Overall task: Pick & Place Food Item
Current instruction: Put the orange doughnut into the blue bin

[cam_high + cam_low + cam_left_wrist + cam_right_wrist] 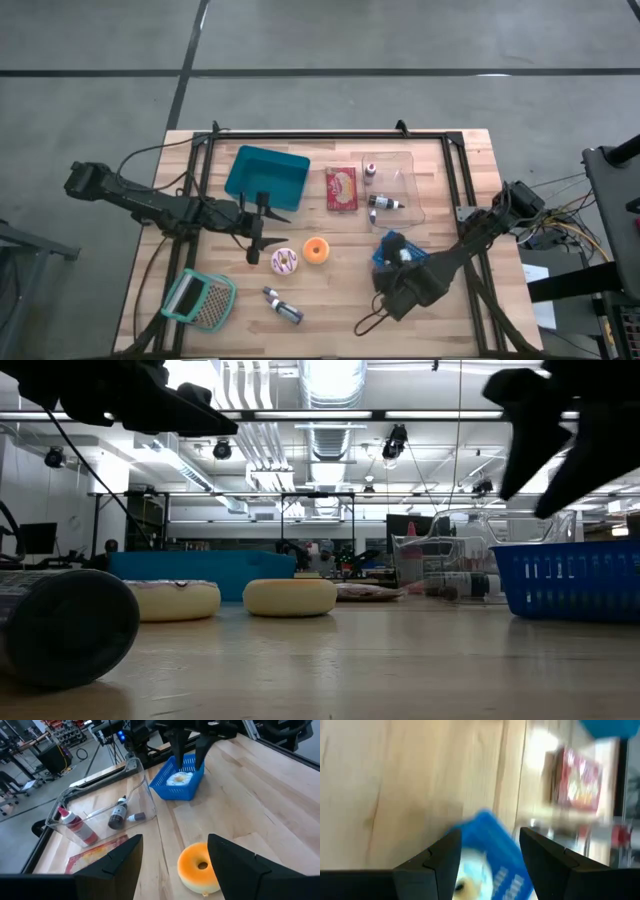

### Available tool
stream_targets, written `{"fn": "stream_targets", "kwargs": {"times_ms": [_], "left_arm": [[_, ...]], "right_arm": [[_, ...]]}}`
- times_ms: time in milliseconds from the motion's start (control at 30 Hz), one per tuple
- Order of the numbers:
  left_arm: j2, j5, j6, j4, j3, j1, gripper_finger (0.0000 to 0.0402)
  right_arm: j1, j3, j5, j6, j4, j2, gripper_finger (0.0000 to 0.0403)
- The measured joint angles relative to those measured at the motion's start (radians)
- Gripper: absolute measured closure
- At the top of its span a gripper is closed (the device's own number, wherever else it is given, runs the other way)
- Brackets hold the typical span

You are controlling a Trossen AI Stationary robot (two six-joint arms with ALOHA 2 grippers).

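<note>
High view, both fingers parted, right [392,262] over blue basket [381,251], orange donut [316,250] nearby

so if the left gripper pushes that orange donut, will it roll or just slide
The orange donut lies flat on its broad face on the wooden table, so a push would probably slide it, not roll it. It looks like soft foam, likely light, and may squash slightly when gripped. It sits just ahead of the open left gripper.

Bare tabletop [330,300] beside blue basket [385,250]
</note>
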Motion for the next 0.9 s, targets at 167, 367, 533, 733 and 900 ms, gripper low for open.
{"fn": "stream_targets", "kwargs": {"times_ms": [167,367,533,733,900], "left_arm": [[0.025,0.002,-0.014,-0.009,0.000,0.000,0.0174],[0.055,-0.001,-0.025,-0.007,0.000,0.001,0.0174],[0.062,-0.002,-0.024,-0.003,0.000,0.001,0.0174],[0.063,-0.002,-0.010,0.009,0.000,0.001,0.0174],[0.063,-0.003,-0.002,0.015,0.000,0.001,0.0174]], "right_arm": [[-0.051,-0.042,0.060,-0.199,0.229,0.000,0.0207],[-0.122,-0.115,0.074,-0.428,0.491,0.000,0.0206],[-0.169,-0.180,0.068,-0.576,0.668,0.000,0.0207],[-0.207,-0.202,-0.002,-0.673,0.805,0.013,0.0207],[-0.223,-0.184,-0.009,-0.736,0.840,0.052,0.0207]]}}
